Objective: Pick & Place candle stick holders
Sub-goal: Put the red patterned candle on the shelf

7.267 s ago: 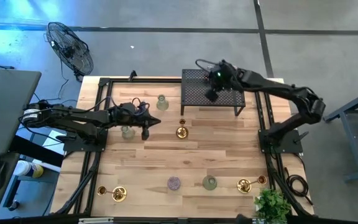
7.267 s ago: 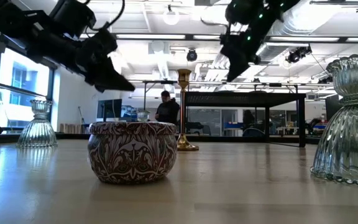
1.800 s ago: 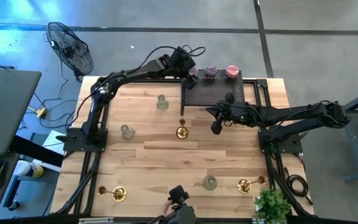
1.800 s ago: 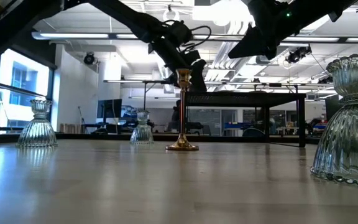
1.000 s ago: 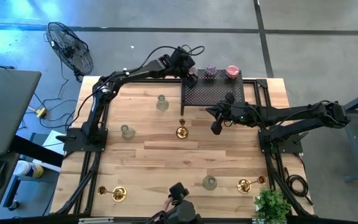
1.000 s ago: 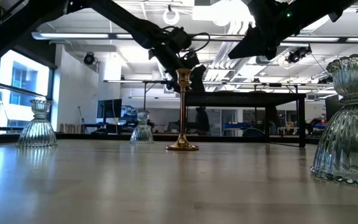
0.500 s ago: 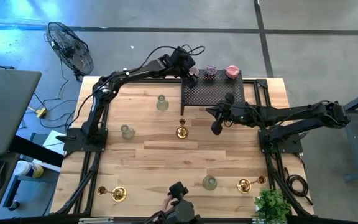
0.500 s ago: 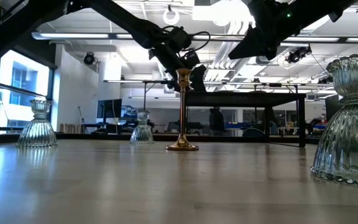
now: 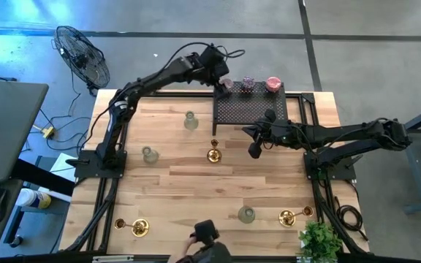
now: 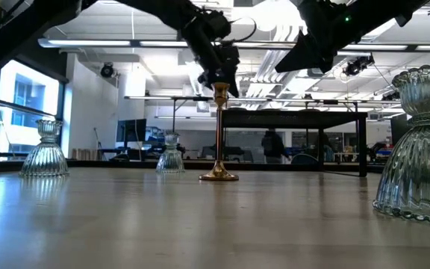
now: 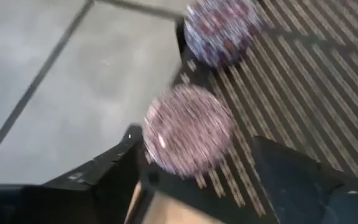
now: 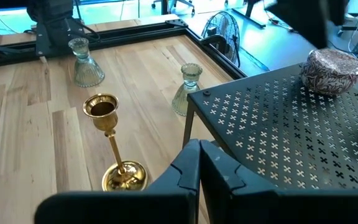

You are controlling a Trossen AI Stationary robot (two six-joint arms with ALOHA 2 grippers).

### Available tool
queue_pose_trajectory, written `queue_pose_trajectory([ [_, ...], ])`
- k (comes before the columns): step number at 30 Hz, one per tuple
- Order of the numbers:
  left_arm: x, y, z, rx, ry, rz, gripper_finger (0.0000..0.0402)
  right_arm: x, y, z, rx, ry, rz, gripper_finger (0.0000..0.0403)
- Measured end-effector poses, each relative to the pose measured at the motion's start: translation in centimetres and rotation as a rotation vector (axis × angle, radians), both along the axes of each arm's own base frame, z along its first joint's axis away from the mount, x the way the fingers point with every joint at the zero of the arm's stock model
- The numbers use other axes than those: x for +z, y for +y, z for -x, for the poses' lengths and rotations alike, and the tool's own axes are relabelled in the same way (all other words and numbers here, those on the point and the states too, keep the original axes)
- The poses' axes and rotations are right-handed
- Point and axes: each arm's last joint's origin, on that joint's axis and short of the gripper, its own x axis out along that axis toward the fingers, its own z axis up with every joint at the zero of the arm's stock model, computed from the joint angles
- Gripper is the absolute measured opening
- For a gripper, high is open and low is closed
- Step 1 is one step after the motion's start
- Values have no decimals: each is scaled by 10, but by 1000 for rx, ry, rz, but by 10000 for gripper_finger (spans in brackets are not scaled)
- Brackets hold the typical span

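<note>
High view, left to right across the desk (image 9: 174,175): a brass holder lies on its side at the front left corner. A clear glass holder (image 9: 150,154) sits toward the left edge, another glass holder (image 9: 190,120) nearer the back. The left arm stretches over the back edge, and the left gripper (image 9: 218,71) hangs above the rack's back left corner, fingers apart with nothing between them. Right below it on the black rack (image 9: 251,109) sits a purple patterned cup (image 11: 188,129), a second purple cup (image 11: 222,28) beside it, then a pink cup (image 9: 273,84), all 3 along the rack's back edge.

A tall brass holder (image 9: 213,154) stands mid-desk, just in front of the rack. The right gripper (image 9: 254,150) hovers off the rack's front edge, fingers pressed together, empty. A pale-green glass holder (image 9: 246,215) sits near the front edge, and a brass holder (image 9: 288,217) lies toward the front right corner by the plant (image 9: 320,239). A person's hand (image 9: 205,235) shows at the front edge.
</note>
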Motion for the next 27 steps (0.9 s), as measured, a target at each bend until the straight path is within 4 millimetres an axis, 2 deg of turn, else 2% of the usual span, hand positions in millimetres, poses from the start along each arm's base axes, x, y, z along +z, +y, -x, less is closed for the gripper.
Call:
queue_pose_trajectory([
  [3, -5, -11, 1, 14, 104, -13, 226, 0, 0, 0, -1, 0, -1, 0],
  [6, -24, -16, -3, 42, 174, -47, 154, 0, 0, 0, -1, -1, -1, 0],
  [9, -38, -11, -7, 61, 146, -68, 87, 0, 1, 0, 0, -6, -12, 0],
  [13, -47, -1, -4, 99, 109, -52, 18, -1, 5, 0, 11, 4, -11, 0],
  [15, -49, 3, -4, 110, 90, -51, 5, -1, 6, 0, 17, 10, -9, 0],
  [17, -52, 5, -3, 118, 86, -44, 10, -1, 6, 0, 15, 10, -8, 0],
  [27, -47, -3, -5, 93, 88, -67, 19, -1, 6, 0, 8, 11, -2, 0],
])
